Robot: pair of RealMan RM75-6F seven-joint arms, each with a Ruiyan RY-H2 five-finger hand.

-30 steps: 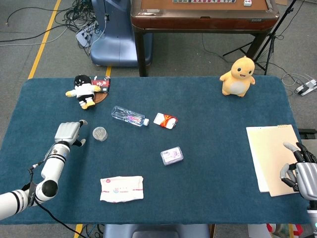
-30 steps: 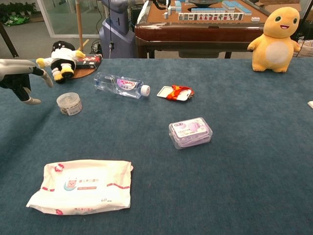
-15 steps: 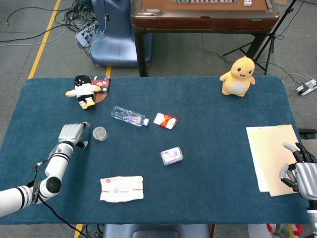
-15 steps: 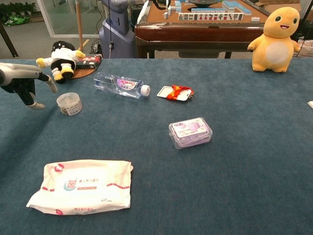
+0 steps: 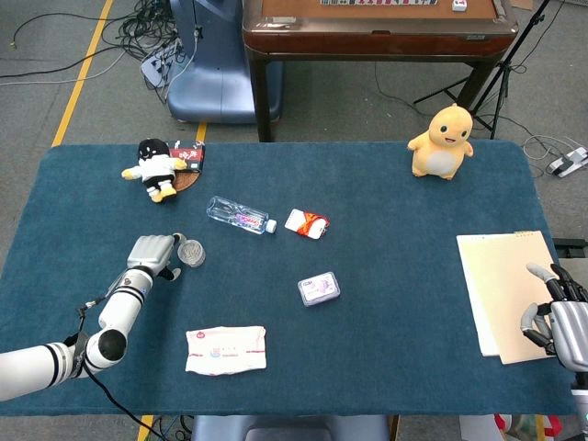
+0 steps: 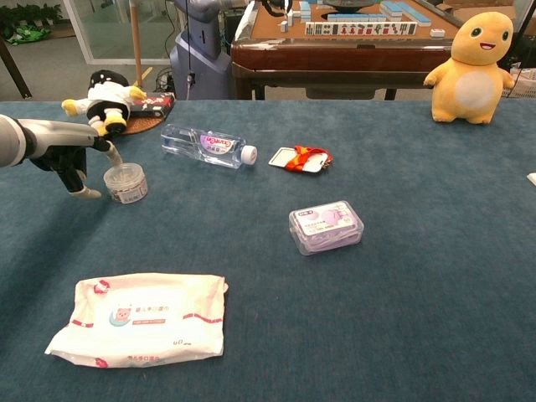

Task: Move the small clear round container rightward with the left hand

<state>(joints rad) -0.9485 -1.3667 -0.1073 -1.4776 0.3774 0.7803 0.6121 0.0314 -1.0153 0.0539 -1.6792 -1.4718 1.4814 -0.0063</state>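
Small clear round container (image 6: 126, 183) upright on blue cloth, touching left hand (image 6: 69, 161) fingers' right side. Fingers spread, gripping nothing. Step: pushing underway. Next: sweep rightward, keep container upright.

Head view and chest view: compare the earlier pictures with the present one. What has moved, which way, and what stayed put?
The left hand has travelled rightward and now touches the small clear round container, which has slid slightly right and nearer the table's front edge. The water bottle, wipes pack and right hand have not shifted.
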